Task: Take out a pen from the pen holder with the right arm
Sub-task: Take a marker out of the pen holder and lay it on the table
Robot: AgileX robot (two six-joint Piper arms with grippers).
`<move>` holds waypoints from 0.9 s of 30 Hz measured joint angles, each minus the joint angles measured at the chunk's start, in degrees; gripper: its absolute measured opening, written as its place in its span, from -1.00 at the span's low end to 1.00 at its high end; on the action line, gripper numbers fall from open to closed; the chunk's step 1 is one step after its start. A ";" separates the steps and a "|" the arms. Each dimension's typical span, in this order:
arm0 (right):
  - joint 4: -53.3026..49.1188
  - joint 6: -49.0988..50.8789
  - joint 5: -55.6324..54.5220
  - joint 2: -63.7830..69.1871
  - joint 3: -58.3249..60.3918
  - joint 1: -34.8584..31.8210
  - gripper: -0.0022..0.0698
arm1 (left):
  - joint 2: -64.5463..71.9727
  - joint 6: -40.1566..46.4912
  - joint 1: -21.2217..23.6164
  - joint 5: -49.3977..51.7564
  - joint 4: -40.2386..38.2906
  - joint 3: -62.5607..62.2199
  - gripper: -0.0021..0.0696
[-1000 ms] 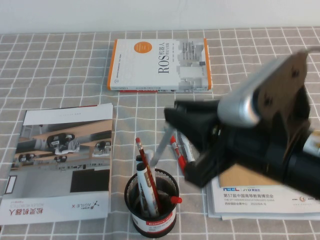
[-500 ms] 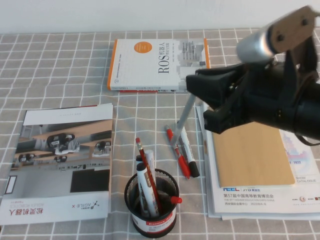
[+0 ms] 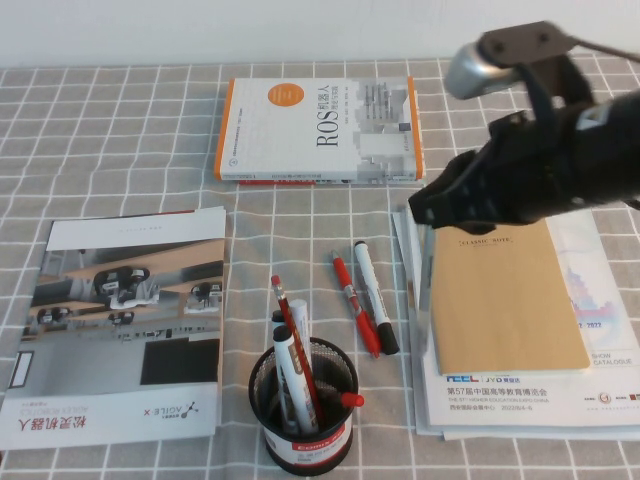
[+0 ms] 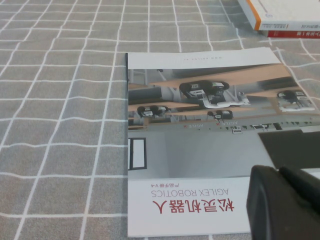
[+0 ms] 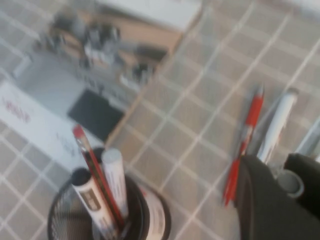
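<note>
The black mesh pen holder [image 3: 300, 440] stands at the table's front centre. It holds a red pencil [image 3: 293, 345], a white marker and other pens. My right gripper [image 3: 425, 208] hangs above the table to the back right of the holder, over the corner of the brown notebook. In the right wrist view the right gripper [image 5: 287, 170] is shut on a grey pen [image 5: 290, 184], whose round end shows between the fingers; the holder [image 5: 145, 215] lies well below it. My left gripper [image 4: 281, 172] shows only in the left wrist view, shut and empty over the brochure [image 4: 200, 150].
A red pen [image 3: 355, 303] and a white marker with a black cap [image 3: 375, 297] lie on the cloth right of the holder. A ROS book [image 3: 318, 128] lies at the back, the brochure [image 3: 125, 320] on the left, a brown notebook [image 3: 505, 300] on papers to the right.
My right arm has lifted and swung toward the back right, carrying the grey pen away from the holder. The pen still shows in the high view.
</note>
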 joint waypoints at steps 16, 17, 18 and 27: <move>-7.04 10.78 15.86 25.29 -25.40 0.00 -0.80 | 0.00 0.00 0.00 0.00 0.00 0.00 -0.95; -7.15 10.93 16.13 26.64 -26.89 0.00 -0.80 | 0.00 0.00 0.00 0.00 0.00 0.00 -0.95; -7.15 11.08 16.30 27.95 -28.37 0.00 -0.80 | 0.00 0.00 0.00 0.00 0.00 0.00 -0.95; -8.47 11.29 21.30 39.06 -40.99 0.23 -0.80 | 0.00 0.00 0.00 0.00 0.00 0.00 -0.95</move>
